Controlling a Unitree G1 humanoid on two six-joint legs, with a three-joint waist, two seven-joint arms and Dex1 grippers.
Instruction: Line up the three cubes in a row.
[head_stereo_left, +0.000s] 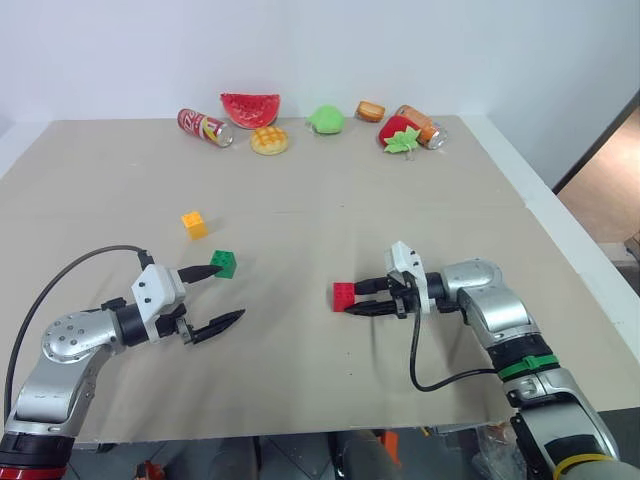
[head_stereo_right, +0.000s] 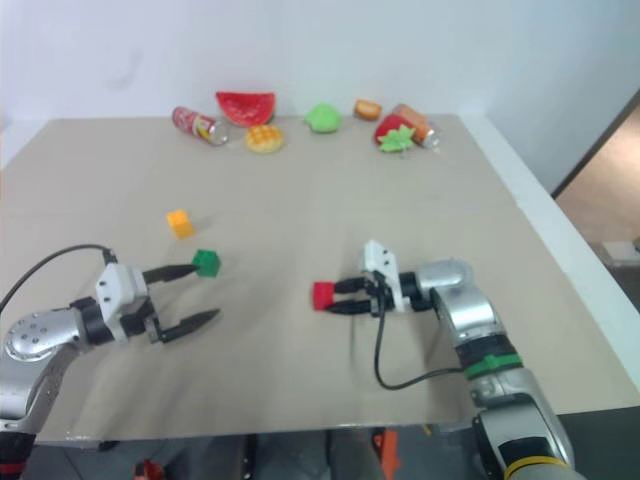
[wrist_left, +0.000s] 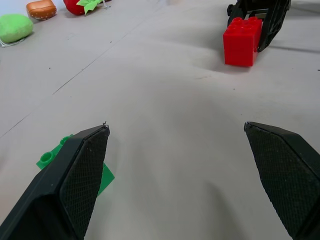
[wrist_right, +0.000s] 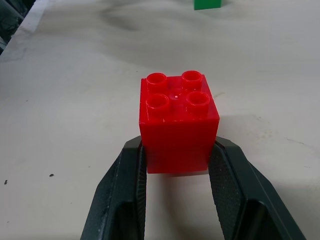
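Red cube clamped in the right gripper; left gripper spread wide beside the green cube.

The red cube (wrist_right: 178, 121) is pinched between the fingers of the right gripper (head_stereo_left: 352, 300), low at mid-table. The green cube (head_stereo_left: 224, 264) is seen at one fingertip of the left gripper (head_stereo_left: 230, 293), whose jaws are spread and hold nothing. The yellow-orange cube (head_stereo_left: 194, 224) is seen just beyond it. Four studs on the red cube are shown by the right wrist view.

Looks like a robot test lab, not a home: bare beige sheet-covered bench (head_stereo_left: 300, 380) against a plain white wall (head_stereo_left: 400, 40), staged props along the far edge, namely a plastic toy watermelon slice (head_stereo_left: 250, 108) and a red soda can (head_stereo_left: 204, 127).
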